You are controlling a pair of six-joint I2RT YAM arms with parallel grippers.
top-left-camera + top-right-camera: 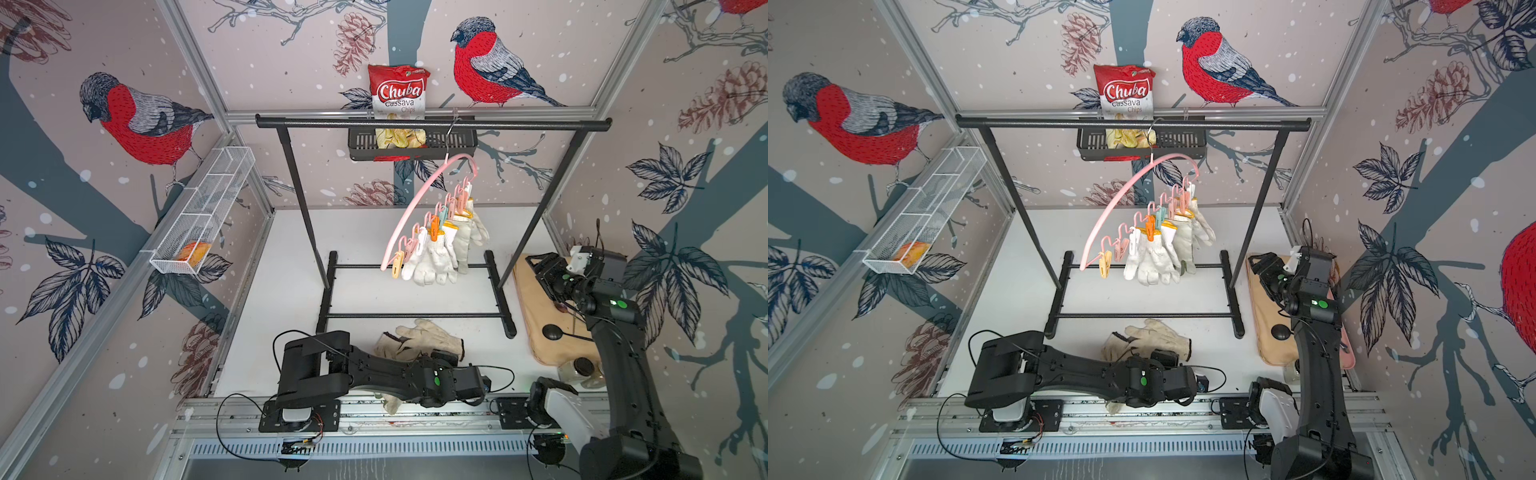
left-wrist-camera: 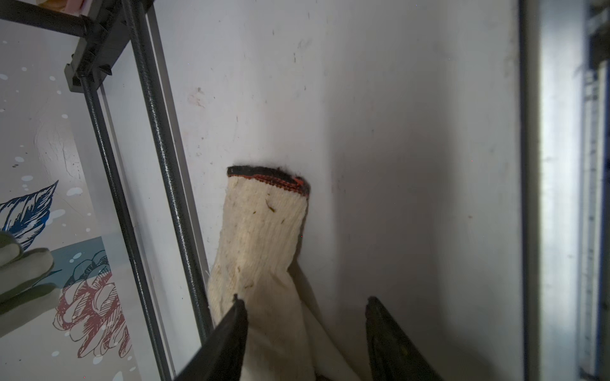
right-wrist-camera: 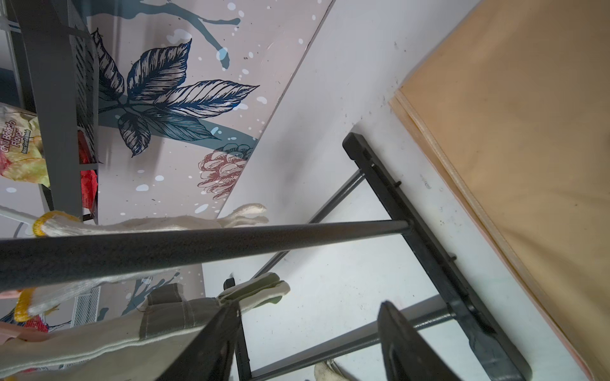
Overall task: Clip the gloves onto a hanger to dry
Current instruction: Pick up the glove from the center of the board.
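Step in hand: picking the next glove off the surface (image 1: 353, 232) for the hanger.
Left gripper (image 2: 305, 300): pointed down over a knit glove (image 2: 264, 237) with a dark cuff. The jaws stand apart with the cloth between them. I cannot tell whether they pinch it yet.
Right gripper (image 3: 308, 306): released, nothing between the jaws, held up just outside the right post of the rack (image 1: 415, 123).
Hanger (image 1: 415, 199): one, pink, hooked on the rack's top bar. It is up and to the left of the right gripper, and well above and beyond the left gripper.
Done: hung gloves (image 1: 432, 257), four as best I can separate them where they overlap. Two are knit with yellow cuffs and two are canvas, all pinned along the upper part of the row.
Left to do: two loose gloves in plain sight on the surface. One is under the left gripper. The second glove (image 1: 384, 347) touches it on the side away from the right gripper.
Not counted: a pale cloth end (image 1: 390, 403) showing from under the left arm at the front rail.
Free pins (image 1: 397, 266): two, at the low end of the hanger.
Rack: one, black.
Progress (judgement): past halfway. Each loose glove has to be lifted, carried to a free pin and clipped.
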